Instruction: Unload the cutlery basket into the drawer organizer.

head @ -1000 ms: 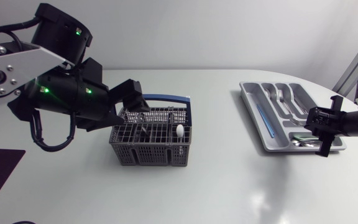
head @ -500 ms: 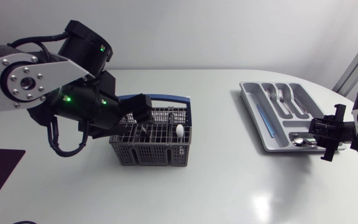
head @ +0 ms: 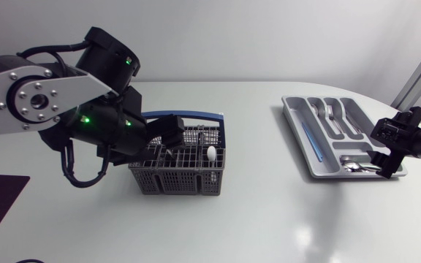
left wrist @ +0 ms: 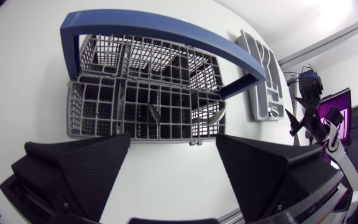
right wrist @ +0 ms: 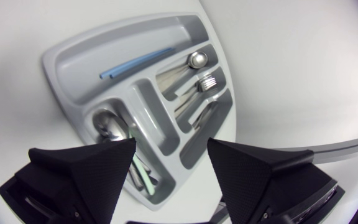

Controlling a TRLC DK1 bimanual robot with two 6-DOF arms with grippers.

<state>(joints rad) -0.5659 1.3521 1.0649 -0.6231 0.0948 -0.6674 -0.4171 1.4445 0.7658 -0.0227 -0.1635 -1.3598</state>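
Cutlery basket (head: 174, 175) sits on the surface (head: 254, 219) at about 9 o'clock from centre. It is grey mesh with its long axis running 9-to-3. Blue handle (head: 196, 115) arches along the 12 o'clock side, parallel to that axis. White-tipped utensil (head: 211, 154) stands upright in the 3 o'clock end compartment, tip up. In the left wrist view, one dark utensil stands in the middle cells, leaning a little; can't tell what kind. Left hand (head: 168, 136) hangs over the basket's 11 o'clock part. Its fingers (left wrist: 86, 165) are spread wide with nothing between them, and the basket is ahead of them.

Drawer organizer (head: 292, 109) is at about 2 o'clock on the surface, well apart from the basket. It is a grey tray with its long axis running 11-to-5. Blue stick (head: 310, 139) lies lengthwise in the 9 o'clock-side slot. Fork (head: 330, 112) lies lengthwise in a middle slot, tines toward 11. Spoon (head: 354, 166) lies crosswise in the short compartment at the 5 o'clock end, axis roughly 9-to-3. Right hand (right wrist: 166, 168) hovers at the organizer's 4 o'clock corner. Its fingers are spread and hold nothing, with the tray ahead of and under them.
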